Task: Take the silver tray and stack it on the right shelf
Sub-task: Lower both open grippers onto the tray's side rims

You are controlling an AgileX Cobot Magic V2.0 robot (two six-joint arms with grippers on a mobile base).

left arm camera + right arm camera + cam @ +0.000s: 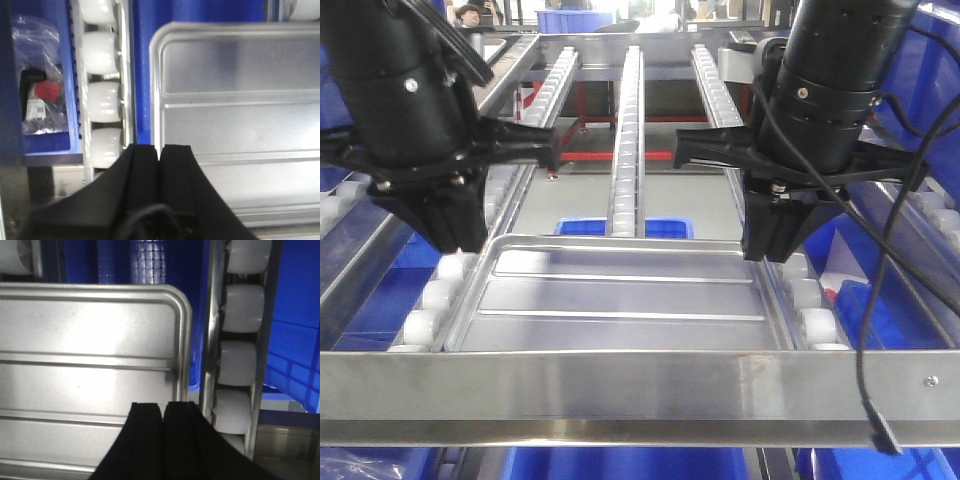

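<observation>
**A:** A steel roller rack fills the view. Its flat front bar (620, 385) is nearest, with a screw (930, 380) near the right end.

**B:** Just behind the bar is the silver tray (620, 300). It sits level between the side roller rows (420, 325), apart from both. Its ridges and long axis run left to right.

**A:** So each arm has a short end. What about the left jaws (160, 150)?

**B:** They're pressed together to a thin slit, and the tray's left rim runs straight under that slit. I read that as shut above the rim, not yet pinching it.

**A:** And the right jaws (162, 407)?

**B:** They're pressed together the same way. There the rim slips under the outer finger, so I can't tell whether it's caught.

**A:** What's further back?

**B:** The middle roller row (627, 150) runs away from the tray's far edge, with a blue bin (665, 227) below it.

**A:** Where is the right shelf?

**B:** I take it to be the rack whose rollers (935, 208) show at the right edge, though its front bar isn't in view. If so, the tray has to travel sideways along its own long axis, with the right arm leading. Keeping both ends level is what matters in that move.
</observation>
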